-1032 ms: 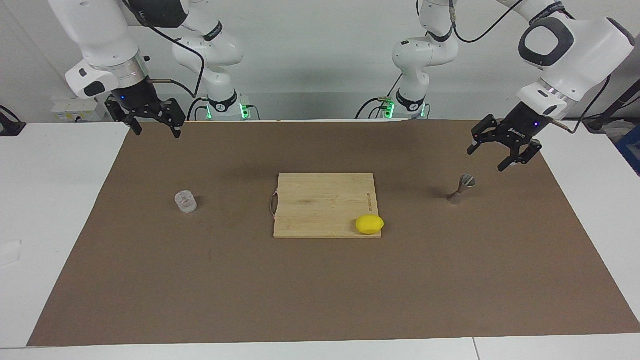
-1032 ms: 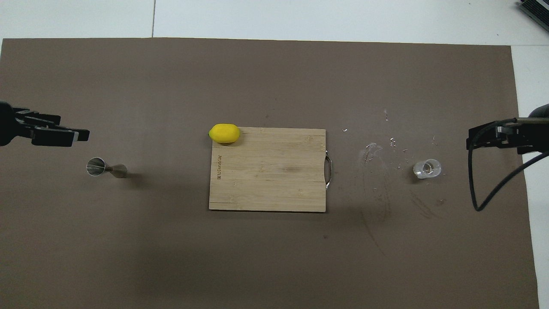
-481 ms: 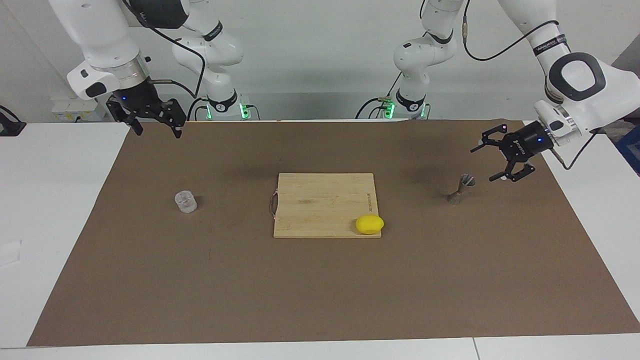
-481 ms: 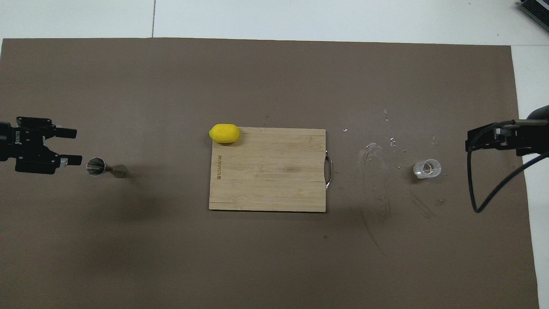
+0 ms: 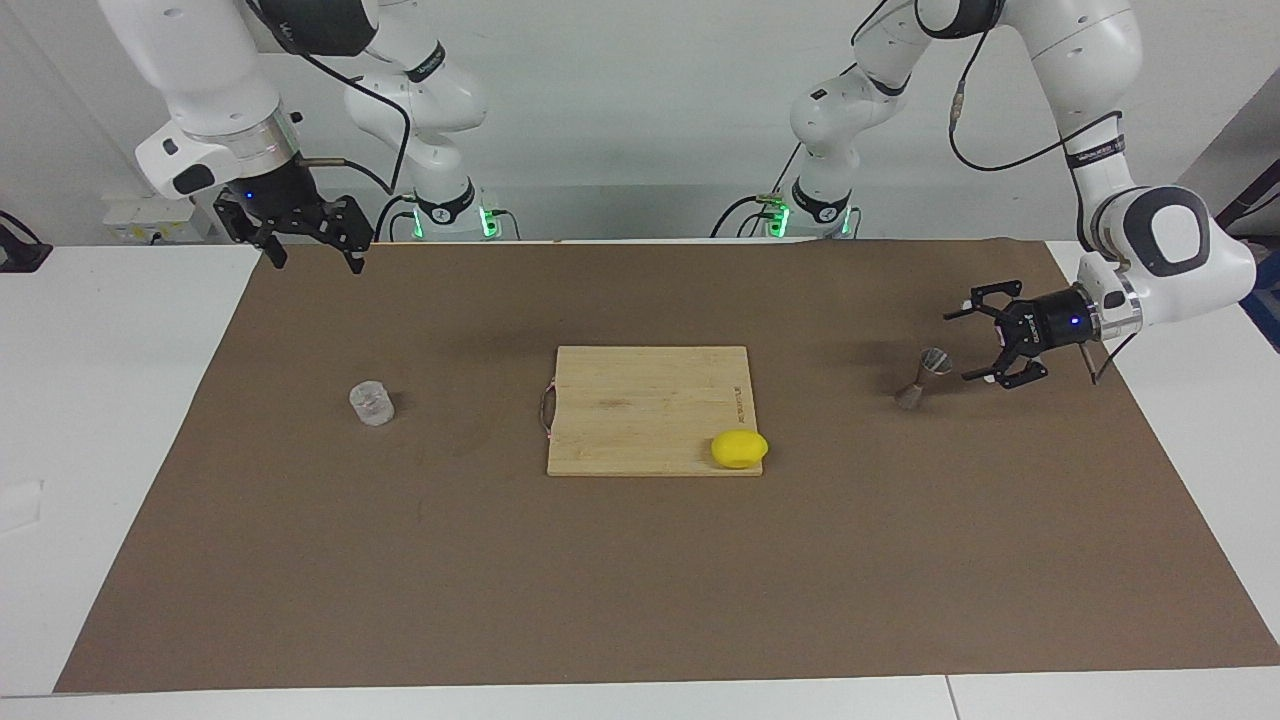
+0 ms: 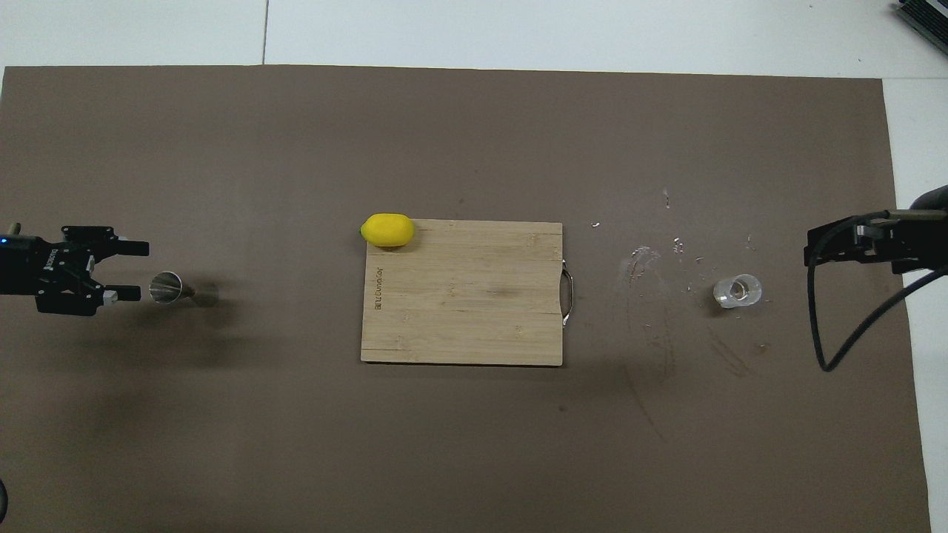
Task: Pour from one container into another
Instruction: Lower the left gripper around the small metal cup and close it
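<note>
A small clear glass cup (image 5: 371, 403) (image 6: 738, 290) stands on the brown mat toward the right arm's end. The silvery hourglass jigger (image 5: 922, 378) (image 6: 178, 290) stands upright toward the left arm's end. My left gripper (image 5: 957, 348) (image 6: 137, 272) is turned on its side, still higher than the jigger. It is open, its fingertips point at the jigger, and nothing is between them. My right gripper (image 5: 315, 255) (image 6: 815, 248) hangs open and empty, high over the mat's edge by the robots, apart from the cup.
A wooden cutting board (image 5: 640, 400) (image 6: 459, 311) with a metal handle lies in the mat's middle. A yellow lemon (image 5: 740, 448) (image 6: 387, 229) sits on its corner. White scuffs mark the mat (image 6: 652, 259) between board and cup.
My left gripper has swung down from above the jigger and turned sideways, but is still higher than its upper cone. The right arm has barely moved. Cup, jigger and lemon are where they were.
</note>
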`<state>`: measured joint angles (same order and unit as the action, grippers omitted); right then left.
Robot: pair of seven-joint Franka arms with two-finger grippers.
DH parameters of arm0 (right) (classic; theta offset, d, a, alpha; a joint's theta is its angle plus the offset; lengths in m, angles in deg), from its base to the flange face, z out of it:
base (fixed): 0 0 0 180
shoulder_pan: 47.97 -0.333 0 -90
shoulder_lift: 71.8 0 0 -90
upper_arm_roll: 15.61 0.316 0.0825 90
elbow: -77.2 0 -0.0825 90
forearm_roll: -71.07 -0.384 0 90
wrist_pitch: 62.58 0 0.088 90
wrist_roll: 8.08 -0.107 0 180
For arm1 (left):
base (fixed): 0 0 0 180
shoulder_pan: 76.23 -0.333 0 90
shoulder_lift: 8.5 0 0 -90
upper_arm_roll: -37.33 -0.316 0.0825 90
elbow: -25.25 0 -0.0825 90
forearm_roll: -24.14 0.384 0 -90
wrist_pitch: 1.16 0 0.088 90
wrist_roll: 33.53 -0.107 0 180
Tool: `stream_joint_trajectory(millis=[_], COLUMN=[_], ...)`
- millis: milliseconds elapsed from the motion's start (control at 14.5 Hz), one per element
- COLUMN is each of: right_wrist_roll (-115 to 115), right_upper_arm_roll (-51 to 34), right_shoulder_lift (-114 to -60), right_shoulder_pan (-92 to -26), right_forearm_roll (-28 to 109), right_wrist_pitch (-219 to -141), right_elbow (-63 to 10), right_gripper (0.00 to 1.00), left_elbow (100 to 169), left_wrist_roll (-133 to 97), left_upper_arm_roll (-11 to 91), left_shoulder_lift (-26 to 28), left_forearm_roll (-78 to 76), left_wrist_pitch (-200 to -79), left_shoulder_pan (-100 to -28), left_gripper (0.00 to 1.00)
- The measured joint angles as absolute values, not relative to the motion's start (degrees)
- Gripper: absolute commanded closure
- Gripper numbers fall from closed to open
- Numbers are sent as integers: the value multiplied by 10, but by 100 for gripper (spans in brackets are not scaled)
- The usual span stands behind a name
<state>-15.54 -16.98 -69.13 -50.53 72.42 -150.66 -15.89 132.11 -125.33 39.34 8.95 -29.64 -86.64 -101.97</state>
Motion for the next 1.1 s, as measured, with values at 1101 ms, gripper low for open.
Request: stream_joint_trajectory(millis=[1101], right_wrist_roll=[-156], right_upper_arm_roll=[-172], right_shoulder_lift=[-687], right_shoulder_pan=[-503], right_forearm_roll=[724], right_wrist_pitch=[-1502], right_elbow=[-162], right_gripper=[0], left_elbow=[1343], left_wrist_roll=[-1619], left_upper_arm_roll=[394], left_shoulder_lift=[198], left_forearm_roll=[-393], left_wrist_pitch=[-796], left_shoulder_pan=[-1069], left_gripper=[0])
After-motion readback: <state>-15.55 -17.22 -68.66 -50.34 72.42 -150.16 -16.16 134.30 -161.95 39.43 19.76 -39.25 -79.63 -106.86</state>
